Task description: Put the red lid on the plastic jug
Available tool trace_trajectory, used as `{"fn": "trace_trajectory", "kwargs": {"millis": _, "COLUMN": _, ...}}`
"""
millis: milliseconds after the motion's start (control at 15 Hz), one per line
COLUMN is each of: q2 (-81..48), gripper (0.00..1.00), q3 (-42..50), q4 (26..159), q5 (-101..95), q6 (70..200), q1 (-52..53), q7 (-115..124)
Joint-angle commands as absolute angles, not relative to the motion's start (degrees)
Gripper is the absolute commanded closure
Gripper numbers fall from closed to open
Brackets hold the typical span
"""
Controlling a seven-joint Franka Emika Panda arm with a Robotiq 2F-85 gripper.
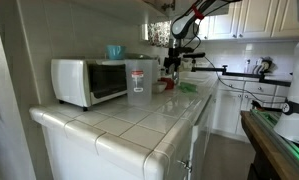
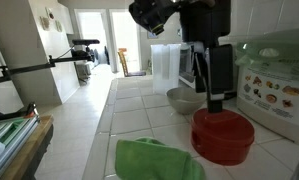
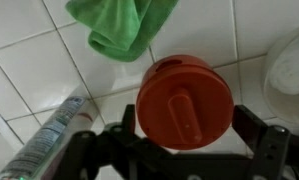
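The red lid (image 3: 185, 100) lies centred just under the wide-open, empty pincer (image 2: 213, 100).

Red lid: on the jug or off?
Off: the round red plastic lid lies flat on the tiled counter, away from the tall clear plastic jug.

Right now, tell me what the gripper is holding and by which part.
Nothing is held. The gripper is open, jaws wide apart over the red lid, which lies on the tiled counter.
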State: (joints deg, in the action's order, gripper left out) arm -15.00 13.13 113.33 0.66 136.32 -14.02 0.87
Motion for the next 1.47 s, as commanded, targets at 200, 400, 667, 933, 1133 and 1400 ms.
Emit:
{"fn": "trace_trajectory", "kwargs": {"millis": 200, "q2": -15.1, "gripper": 0.00, "q3": 12.5, "q4": 114.2, "q5": 0.1, "q6": 138.8, "q1": -13.9, "q7": -1.1}}
{"fn": "trace_trajectory", "kwargs": {"millis": 400, "q2": -16.3, "gripper": 0.00, "q3": 12.2, "q4": 113.2, "q5": 0.4, "q6": 138.9, "q1": -14.0, "q7": -1.0}}
{"fn": "trace_trajectory", "kwargs": {"millis": 667, "q2": -19.1, "gripper": 0.00, "q3": 12.1, "q4": 111.1, "q5": 1.6, "q6": 137.9, "q1": -15.3, "q7": -2.3}}
{"fn": "trace_trajectory", "kwargs": {"millis": 933, "q2": -21.9, "gripper": 0.00, "q3": 11.5, "q4": 107.8, "q5": 2.4, "q6": 136.4, "q1": -17.1, "q7": -5.4}}
{"fn": "trace_trajectory", "kwargs": {"millis": 1133, "q2": -23.8, "gripper": 0.00, "q3": 10.7, "q4": 104.8, "q5": 2.2, "q6": 135.2, "q1": -17.6, "q7": -7.8}}
{"fn": "trace_trajectory", "kwargs": {"millis": 1400, "q2": -26.2, "gripper": 0.00, "q3": 9.0, "q4": 101.4, "q5": 2.1, "q6": 132.4, "q1": -18.2, "q7": -12.2}}
